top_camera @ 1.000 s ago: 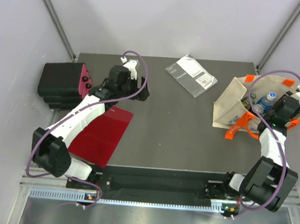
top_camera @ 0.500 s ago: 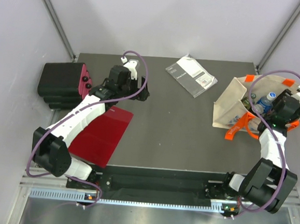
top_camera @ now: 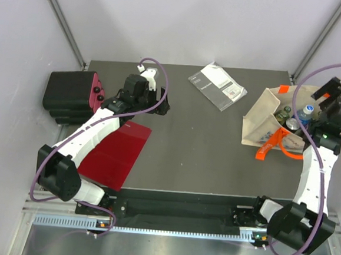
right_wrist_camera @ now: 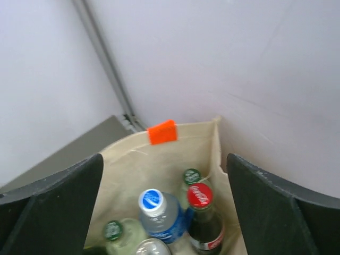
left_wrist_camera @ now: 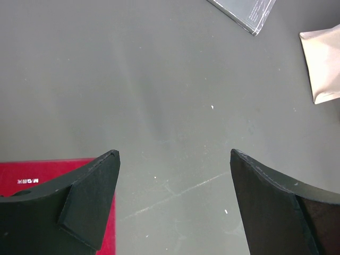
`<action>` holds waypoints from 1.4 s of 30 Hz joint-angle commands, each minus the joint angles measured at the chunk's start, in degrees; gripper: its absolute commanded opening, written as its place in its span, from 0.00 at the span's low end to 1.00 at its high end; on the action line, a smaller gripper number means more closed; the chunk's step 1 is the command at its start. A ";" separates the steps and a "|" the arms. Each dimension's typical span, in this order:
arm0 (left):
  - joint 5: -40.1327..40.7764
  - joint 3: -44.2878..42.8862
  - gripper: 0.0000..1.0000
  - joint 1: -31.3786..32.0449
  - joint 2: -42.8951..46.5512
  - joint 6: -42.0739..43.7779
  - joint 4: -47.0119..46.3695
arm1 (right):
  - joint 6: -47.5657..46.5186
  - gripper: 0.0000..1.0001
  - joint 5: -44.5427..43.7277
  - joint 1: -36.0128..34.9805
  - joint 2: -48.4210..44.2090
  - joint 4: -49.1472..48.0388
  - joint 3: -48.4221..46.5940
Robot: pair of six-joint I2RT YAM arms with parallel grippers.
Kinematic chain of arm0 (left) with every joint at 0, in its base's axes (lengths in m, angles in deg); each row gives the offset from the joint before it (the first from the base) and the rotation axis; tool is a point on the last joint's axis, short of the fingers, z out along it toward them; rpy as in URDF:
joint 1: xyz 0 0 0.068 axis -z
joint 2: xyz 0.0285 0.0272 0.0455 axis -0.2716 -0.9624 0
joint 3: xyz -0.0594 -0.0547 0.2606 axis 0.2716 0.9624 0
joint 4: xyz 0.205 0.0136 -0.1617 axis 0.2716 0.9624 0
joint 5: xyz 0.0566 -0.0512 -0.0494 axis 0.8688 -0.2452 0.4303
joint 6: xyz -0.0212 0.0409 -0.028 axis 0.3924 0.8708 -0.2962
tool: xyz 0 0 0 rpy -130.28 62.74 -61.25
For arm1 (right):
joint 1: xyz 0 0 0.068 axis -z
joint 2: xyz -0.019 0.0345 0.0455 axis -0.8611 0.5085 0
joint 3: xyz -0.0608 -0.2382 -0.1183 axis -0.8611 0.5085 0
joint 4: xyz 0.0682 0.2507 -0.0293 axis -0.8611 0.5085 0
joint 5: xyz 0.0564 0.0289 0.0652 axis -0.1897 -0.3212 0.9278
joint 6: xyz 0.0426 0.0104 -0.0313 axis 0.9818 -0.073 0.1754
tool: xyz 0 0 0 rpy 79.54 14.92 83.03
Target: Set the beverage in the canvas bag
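The canvas bag (top_camera: 265, 114), beige with orange handles, stands open at the table's right edge. Several beverages stand upright inside it: a blue-capped water bottle (right_wrist_camera: 157, 208), a red-capped cola bottle (right_wrist_camera: 202, 204), green-capped bottles (right_wrist_camera: 191, 176) and a silver can (right_wrist_camera: 151, 247). My right gripper (right_wrist_camera: 163, 156) hovers above the bag's mouth, open, with nothing between its fingers; from above, the right gripper (top_camera: 323, 107) sits over the bag's right side near the wall. My left gripper (top_camera: 165, 106) is open over bare table at the left; the left wrist view shows the left gripper (left_wrist_camera: 174, 154) empty.
A flat grey packet (top_camera: 217, 85) lies at the back centre. A red folder (top_camera: 117, 150) lies under the left arm, and a black case (top_camera: 70, 93) sits at the table's left edge. The side wall stands close behind the bag.
My right gripper has opened wide and lifted up and to the right, away from the blue-capped bottle, which stays standing in the bag. The left arm has not moved.
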 commanded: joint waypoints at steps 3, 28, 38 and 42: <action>-0.85 -0.34 0.89 0.21 1.86 -0.58 -2.51 | 7.72 1.00 9.24 -3.54 -0.52 15.68 -14.76; -16.76 3.61 0.96 0.30 22.67 -6.21 -7.88 | 14.06 1.00 27.01 -38.62 -17.82 38.03 -12.15; -18.43 11.35 0.99 0.21 34.73 -9.11 -5.77 | 12.74 0.99 32.45 -38.62 -25.47 38.29 -6.16; -15.27 13.11 0.99 0.30 38.42 -9.46 -5.50 | 12.47 1.00 34.13 -38.70 -26.62 38.29 -5.02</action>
